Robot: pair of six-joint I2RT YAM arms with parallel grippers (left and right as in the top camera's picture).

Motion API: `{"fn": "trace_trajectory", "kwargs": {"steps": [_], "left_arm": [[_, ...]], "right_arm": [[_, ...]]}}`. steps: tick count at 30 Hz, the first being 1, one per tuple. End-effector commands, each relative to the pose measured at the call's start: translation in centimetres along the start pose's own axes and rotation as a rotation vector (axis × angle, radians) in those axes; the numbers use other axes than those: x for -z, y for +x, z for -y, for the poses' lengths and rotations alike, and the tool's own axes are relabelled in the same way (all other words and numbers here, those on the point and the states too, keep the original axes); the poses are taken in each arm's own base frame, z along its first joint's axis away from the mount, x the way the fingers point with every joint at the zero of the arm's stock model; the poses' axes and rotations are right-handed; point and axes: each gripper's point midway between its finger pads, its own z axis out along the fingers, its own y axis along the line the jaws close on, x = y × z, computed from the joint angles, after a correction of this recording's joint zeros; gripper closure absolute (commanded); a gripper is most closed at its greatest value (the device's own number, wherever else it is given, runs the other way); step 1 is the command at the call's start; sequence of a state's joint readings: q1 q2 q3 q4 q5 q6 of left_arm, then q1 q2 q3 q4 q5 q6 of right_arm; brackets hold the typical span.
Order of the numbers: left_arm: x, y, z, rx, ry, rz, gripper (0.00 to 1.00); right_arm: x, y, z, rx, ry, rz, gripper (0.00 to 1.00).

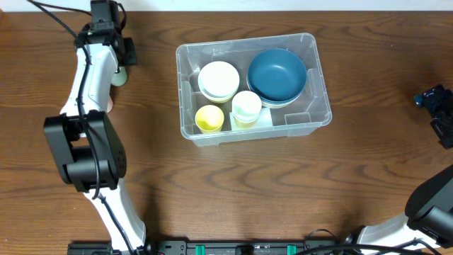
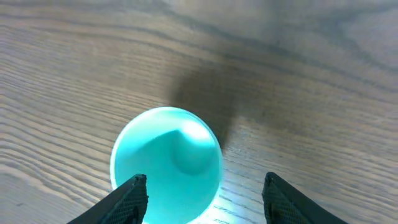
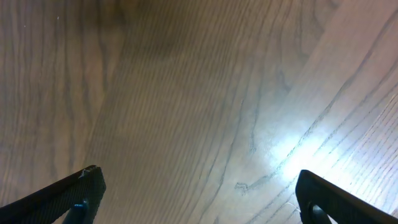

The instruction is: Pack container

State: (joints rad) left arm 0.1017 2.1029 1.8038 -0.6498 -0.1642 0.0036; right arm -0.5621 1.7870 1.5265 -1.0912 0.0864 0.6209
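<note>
dark wood table [image 1: 354, 177], grain running across, nothing on it but the task gear. container [image 1: 301, 115] sat near the middle, its long axis across the table and slightly skewed. inside it: blue bowl [image 1: 277, 74], white bowl [image 1: 218, 80], yellow cup [image 1: 209, 118] and pale cup [image 1: 246, 106].

two pieces lay outside: a pink one, and a mint cup [image 2: 166, 163], upright and mouth up, near the far left edge, half hidden under the left arm in the overhead view.

left gripper [image 2: 204, 196] hung right over that cup, fingers apart and clamping nothing. the cup was not centred in the gap. in the wrist view it lay toward the left-hand finger [image 2: 132, 198], whose tip overlapped the rim. the other finger [image 2: 283, 200] stood well clear of the cup wall, with bare wood between. whether the near tip touched the rim, could not tell.

right gripper [image 3: 199, 199] was spread wide over bare table at the far right, holding nothing, well apart from both cup and container.

judgement: the left arm was plainly the nearer one for the cup. a sideways shift toward the cup's side looked needed before closing, or the near finger might land on the rim. a round cup has no axis to line up with. from there the container lay toward the table's middle, to the robot's right.
</note>
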Motion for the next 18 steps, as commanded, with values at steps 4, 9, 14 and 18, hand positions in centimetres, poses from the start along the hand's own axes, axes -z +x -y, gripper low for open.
{"fn": "trace_trajectory", "kwargs": {"steps": [4, 9, 14, 18], "left_arm": [[1.5, -0.2, 1.1, 0.005, 0.073, 0.001, 0.45], [1.2, 0.7, 1.7, 0.0, 0.105, -0.033, 0.57], [0.2, 2.0, 1.7, -0.005, 0.101, -0.071, 0.57], [-0.1, 2.3, 1.7, -0.006, 0.099, -0.077, 0.57]], "right_arm": [[-0.1, -0.1, 0.2, -0.015, 0.012, 0.003, 0.01], [-0.1, -0.1, 0.2, -0.015, 0.012, 0.003, 0.01], [-0.1, -0.1, 0.2, -0.015, 0.012, 0.003, 0.01], [-0.1, -0.1, 0.2, -0.015, 0.012, 0.003, 0.01]]}}
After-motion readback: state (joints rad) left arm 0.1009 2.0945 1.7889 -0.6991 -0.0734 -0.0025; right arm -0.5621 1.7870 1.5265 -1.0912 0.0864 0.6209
